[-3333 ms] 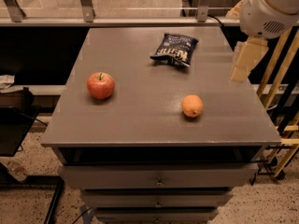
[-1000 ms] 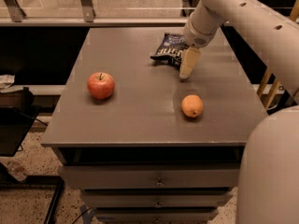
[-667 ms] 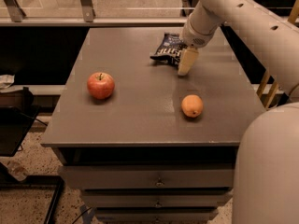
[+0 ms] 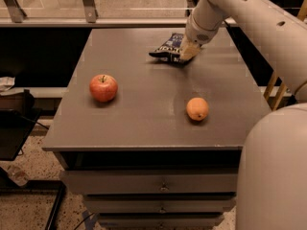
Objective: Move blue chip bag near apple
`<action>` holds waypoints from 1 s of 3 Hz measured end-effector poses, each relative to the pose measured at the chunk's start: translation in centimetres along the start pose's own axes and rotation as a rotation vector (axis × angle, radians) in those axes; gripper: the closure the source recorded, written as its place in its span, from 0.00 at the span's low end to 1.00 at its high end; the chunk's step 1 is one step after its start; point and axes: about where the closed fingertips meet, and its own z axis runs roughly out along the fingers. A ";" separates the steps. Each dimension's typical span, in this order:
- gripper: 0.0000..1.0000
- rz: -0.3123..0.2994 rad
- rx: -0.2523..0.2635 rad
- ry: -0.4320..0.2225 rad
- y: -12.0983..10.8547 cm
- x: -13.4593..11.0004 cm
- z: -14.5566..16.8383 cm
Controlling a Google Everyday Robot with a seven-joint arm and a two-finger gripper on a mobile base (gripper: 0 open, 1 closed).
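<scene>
My gripper (image 4: 188, 50) sits low at the back of the table (image 4: 144, 123), right on the near-right end of the blue chip bag (image 4: 166, 46), w/ my arm (image 4: 240, 6) reaching in from the upper right.

Only one camera view, & from it I can't tell if the gripper is clamped on the bag or just resting against it. The gripper itself hides the contact spot. The bag lies at the far middle of the tabletop, dark navy w/ white lettering up.

The apple (image 4: 103, 87) is on the left side, closer to the front edge, well apart from the bag. An orange (image 4: 197, 109) sits front right, apart from both & off the line from bag to apple.

Step in hand, imo: the pick, i.e. getting hold of the bag. The carry isn't begun, since the bag is nowhere near the apple.

Next move needs a sure hold on the crinkly bag, which could slip. Then a slight lift so it doesn't drag, a carry left & toward the front, and a set-down just beside the apple w/o nudging it, as a round apple may roll.
</scene>
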 end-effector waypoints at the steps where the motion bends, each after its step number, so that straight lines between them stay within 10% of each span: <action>1: 0.88 -0.016 0.002 0.001 0.2 -0.9 -1.5; 3: 1.00 -0.083 0.007 -0.087 2.1 -4.8 -7.6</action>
